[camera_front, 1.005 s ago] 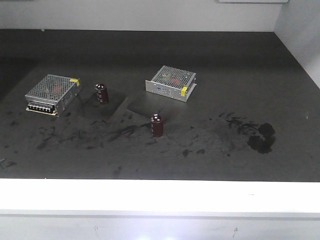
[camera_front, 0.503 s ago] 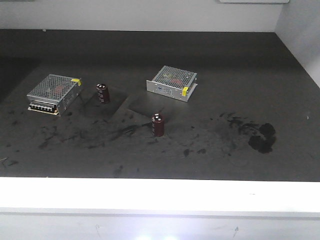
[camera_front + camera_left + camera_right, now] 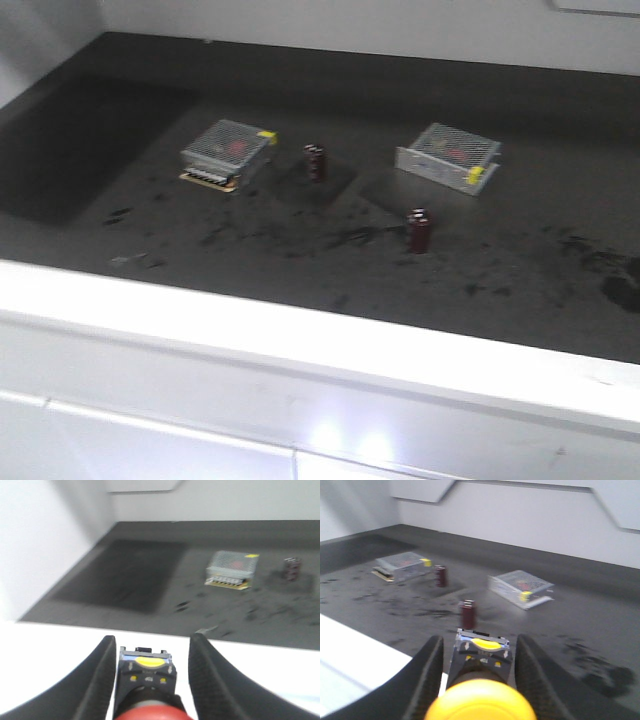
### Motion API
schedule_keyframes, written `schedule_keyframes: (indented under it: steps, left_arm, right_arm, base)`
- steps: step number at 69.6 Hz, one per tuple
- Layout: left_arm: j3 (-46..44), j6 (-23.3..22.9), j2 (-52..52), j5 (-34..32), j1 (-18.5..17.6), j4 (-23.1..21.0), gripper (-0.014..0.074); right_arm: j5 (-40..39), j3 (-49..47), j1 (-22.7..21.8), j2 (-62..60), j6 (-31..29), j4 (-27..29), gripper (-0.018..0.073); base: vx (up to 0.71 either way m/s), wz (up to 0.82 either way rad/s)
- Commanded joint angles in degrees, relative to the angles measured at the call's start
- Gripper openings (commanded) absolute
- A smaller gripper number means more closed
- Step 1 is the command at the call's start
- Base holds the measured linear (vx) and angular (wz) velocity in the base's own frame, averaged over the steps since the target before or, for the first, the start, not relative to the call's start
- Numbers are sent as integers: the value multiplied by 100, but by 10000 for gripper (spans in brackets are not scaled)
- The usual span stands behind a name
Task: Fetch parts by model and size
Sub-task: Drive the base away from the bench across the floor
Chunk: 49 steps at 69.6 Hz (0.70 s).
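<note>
Neither gripper shows in the front view. In the left wrist view my left gripper (image 3: 151, 642) is shut on the red-capped push-button switch (image 3: 147, 677), whose blue-and-grey block points away from me above the white ledge (image 3: 260, 670). In the right wrist view my right gripper (image 3: 479, 640) is shut on the yellow-capped push-button switch (image 3: 482, 662). Its yellow cap (image 3: 480, 704) fills the bottom of the frame, above the edge of the dark table (image 3: 580, 625).
On the dark table (image 3: 150, 210) lie two silver perforated power-supply boxes (image 3: 228, 150) (image 3: 450, 155) and two maroon capacitors (image 3: 316, 162) (image 3: 419, 230). A wide white ledge (image 3: 300, 335) borders the near edge. White walls close the back and left sides.
The front view has swung: the boxes and capacitors now sit further right and higher in frame, the left wall has come into view, and more white ledge shows.
</note>
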Motion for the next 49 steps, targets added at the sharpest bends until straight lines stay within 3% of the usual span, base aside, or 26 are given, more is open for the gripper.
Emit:
schedule_keyframes:
  steps: [1, 49]
  left_arm:
    - [-144, -14, 77, -447, -25, 63, -6]
    - [-144, -14, 77, -447, -25, 63, -6]
  right_arm:
    - [-441, -147, -24, 74, -49, -52, -2]
    - [-446, -147, -24, 74, -49, -52, -2]
  base:
    - [-14, 56]
    - [-15, 57]
